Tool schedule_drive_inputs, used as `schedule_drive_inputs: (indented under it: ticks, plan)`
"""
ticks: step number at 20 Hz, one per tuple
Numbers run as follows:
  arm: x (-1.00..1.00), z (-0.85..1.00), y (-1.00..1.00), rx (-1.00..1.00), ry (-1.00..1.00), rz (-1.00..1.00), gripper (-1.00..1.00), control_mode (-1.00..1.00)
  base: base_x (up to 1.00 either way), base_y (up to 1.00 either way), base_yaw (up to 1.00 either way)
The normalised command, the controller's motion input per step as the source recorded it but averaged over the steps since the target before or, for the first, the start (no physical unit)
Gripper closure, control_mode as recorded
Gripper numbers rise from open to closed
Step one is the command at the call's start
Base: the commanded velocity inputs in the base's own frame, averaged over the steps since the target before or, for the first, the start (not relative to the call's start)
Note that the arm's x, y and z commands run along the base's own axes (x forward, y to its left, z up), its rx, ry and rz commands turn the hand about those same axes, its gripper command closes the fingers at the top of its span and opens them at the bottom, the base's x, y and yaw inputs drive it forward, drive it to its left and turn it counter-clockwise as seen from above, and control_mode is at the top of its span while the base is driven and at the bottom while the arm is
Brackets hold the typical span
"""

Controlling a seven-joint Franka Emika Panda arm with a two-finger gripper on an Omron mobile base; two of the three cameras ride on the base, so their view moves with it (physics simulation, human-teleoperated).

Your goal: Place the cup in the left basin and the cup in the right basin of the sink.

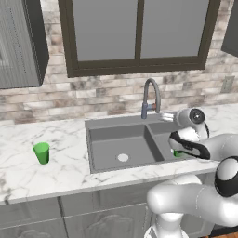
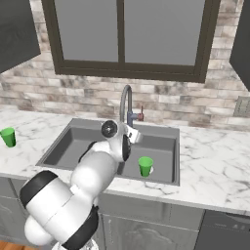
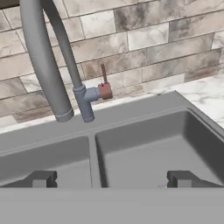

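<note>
One green cup (image 2: 145, 166) stands upright in the right basin (image 2: 161, 146) of the dark grey sink (image 1: 100, 123), by its pale drain; the arm hides most of that cup in the left base view. A second green cup (image 1: 41, 152) (image 2: 8, 136) stands on the marble counter well left of the sink. The left basin (image 1: 116, 146) holds nothing but its drain. My gripper (image 3: 111, 179) (image 2: 135, 135) hangs open and empty over the sink near the divider (image 3: 92, 162), pointing at the faucet (image 3: 43, 61) and the back wall.
The curved grey faucet (image 1: 151, 97) with a red-brown handle (image 3: 105, 89) rises behind the divider. A brick wall and a dark-framed window (image 1: 139, 32) stand behind the sink. Marble counter (image 2: 215, 166) runs on both sides, with a wall outlet (image 1: 227, 84) to the right.
</note>
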Motion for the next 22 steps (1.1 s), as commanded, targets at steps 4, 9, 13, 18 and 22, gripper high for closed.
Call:
schedule_drive_inputs:
  ticks: [4, 9, 13, 18, 22]
  plan:
    - [0.19, 0.33, 0.0, 0.07, 0.29, 0.1, -1.0, -1.0, 0.0, 0.0, 0.0]
    - [0.02, 0.05, 0.0, 0.1, 0.27, 0.16, -1.0, -1.0, 0.0, 0.0, 0.0]
    - [-0.05, -0.04, 0.0, 0.05, 0.19, 0.21, -1.0, -1.0, 0.0, 0.0, 0.0]
    - [-0.1, -0.43, 0.17, 0.0, 0.15, 0.23, -1.0, -1.0, 0.0, 0.0, 0.0]
    - [-0.04, -0.62, 0.49, 0.0, 0.19, 0.2, -1.0, -1.0, 0.0, 0.0, 0.0]
